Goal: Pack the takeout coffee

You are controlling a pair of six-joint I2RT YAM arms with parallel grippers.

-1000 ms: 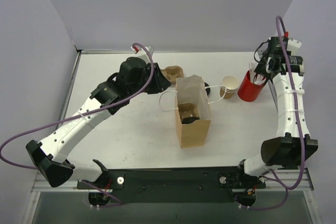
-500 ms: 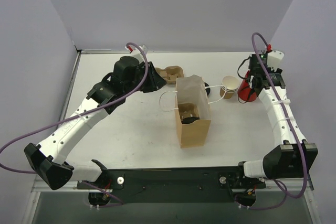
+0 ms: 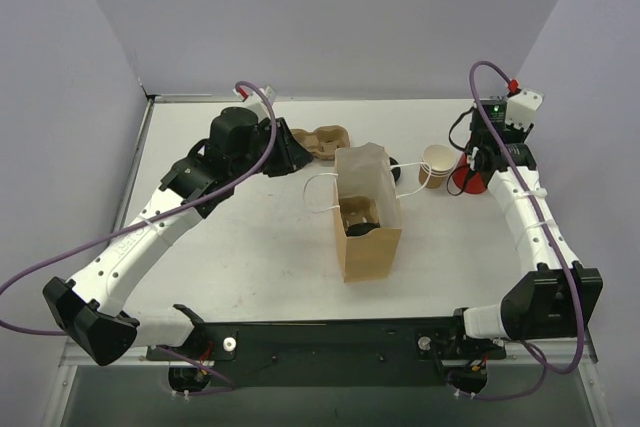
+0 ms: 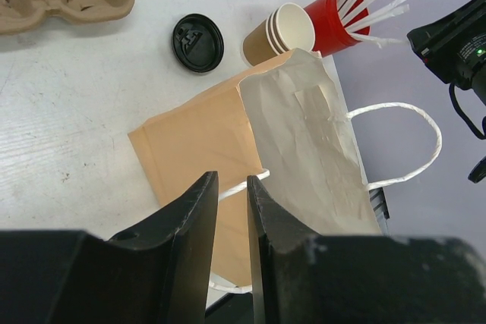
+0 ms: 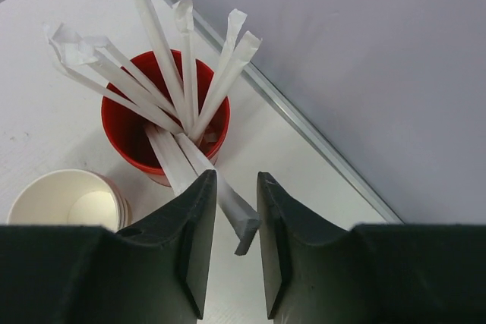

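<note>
Coffee (image 3: 358, 215) sits lidded inside bag (image 3: 372, 252), packing largely done; left gripper (image 4: 231, 180) beside bag, jaws a slit apart, empty; right gripper (image 5: 237, 177) jaws apparently pinching 1 stick (image 5: 237, 221) at red cup (image 5: 125, 130), likely the last item.

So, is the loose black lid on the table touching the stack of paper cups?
Apart. The left wrist view shows a strip of bare table between the black lid and the stack of paper cups.
</note>
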